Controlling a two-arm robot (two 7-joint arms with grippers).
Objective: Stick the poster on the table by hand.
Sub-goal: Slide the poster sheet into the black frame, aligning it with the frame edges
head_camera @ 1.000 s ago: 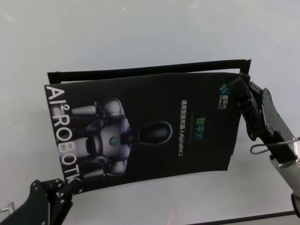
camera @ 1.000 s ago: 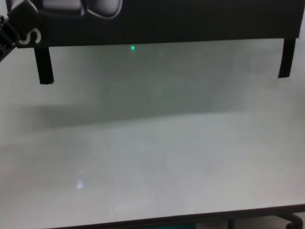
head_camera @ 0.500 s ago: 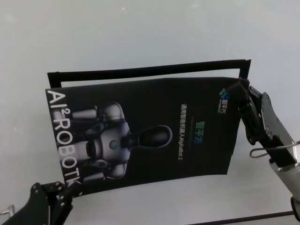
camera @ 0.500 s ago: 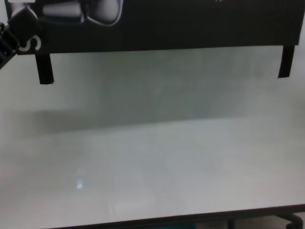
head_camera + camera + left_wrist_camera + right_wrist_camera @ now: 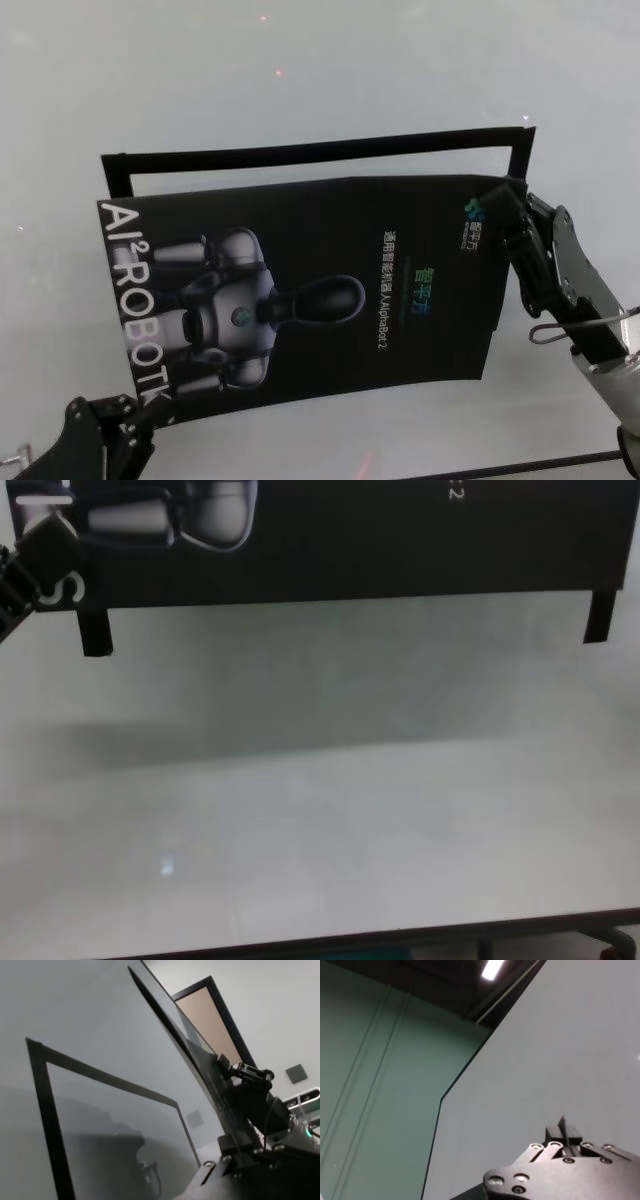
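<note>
The black glossy poster (image 5: 320,290), with a grey robot image and white lettering, hangs above the pale table (image 5: 300,70), held at two opposite corners. My left gripper (image 5: 140,405) is shut on its near left corner. It also shows in the chest view (image 5: 35,555) and the left wrist view (image 5: 225,1110). My right gripper (image 5: 508,200) is shut on its far right corner. In the right wrist view the gripper (image 5: 563,1132) pinches the thin sheet edge. The poster's lower edge (image 5: 350,540) fills the top of the chest view.
Narrow black tape strips (image 5: 320,148) form a frame on the table beyond and beside the poster. Their near ends show in the chest view (image 5: 95,630), and the frame shows in the left wrist view (image 5: 50,1110). The table's bare near part (image 5: 320,810) runs to its dark front edge.
The poster has moved toward me with both grippers. The gap to the far tape strip has widened, and its lower edge sits lower in the chest view.
</note>
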